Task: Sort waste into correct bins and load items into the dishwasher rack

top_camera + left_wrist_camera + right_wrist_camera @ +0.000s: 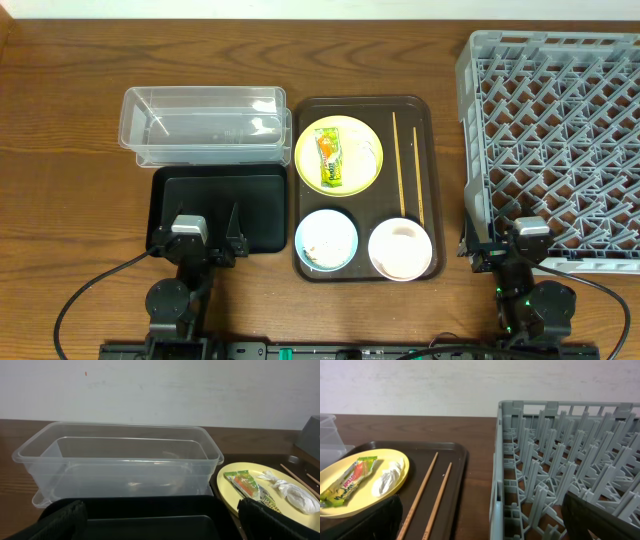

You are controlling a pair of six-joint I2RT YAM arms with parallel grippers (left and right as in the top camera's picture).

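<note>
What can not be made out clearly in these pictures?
- Blue bowl: overhead, contents too small.
- Rack: overhead, right side cut off by the edge.
- Black bin: left wrist, mostly below the bottom edge.
- Plate: right wrist, left part cut off.

**Setting:** robotics test bench, dressed as a dish-clearing station.

**Evidence:**
- Wood-grain counter (60, 120) backed by a plain white wall (160, 385).
- Two robot arms are mounted at the counter's 6 o'clock edge: left arm (170, 300) and right arm (540, 305). Black cables (100, 276) loop out from their bases.
- Grey lattice dishwasher rack (560, 120) of the catering kind, at 3 o'clock.
- Brown tray (360, 205) at centre, carrying tableware:
  - pale-yellow plate (310, 150) at the tray's 11 o'clock
  - light-blue bowl (326, 240) at 7 o'clock
  - white bowl (400, 248) at 5 o'clock
  - chopsticks (397, 160) at 2 o'clock
- Clear tub (130, 110) at 10 o'clock and black container (220, 200) at 8 o'clock, touching edge to edge.
</note>
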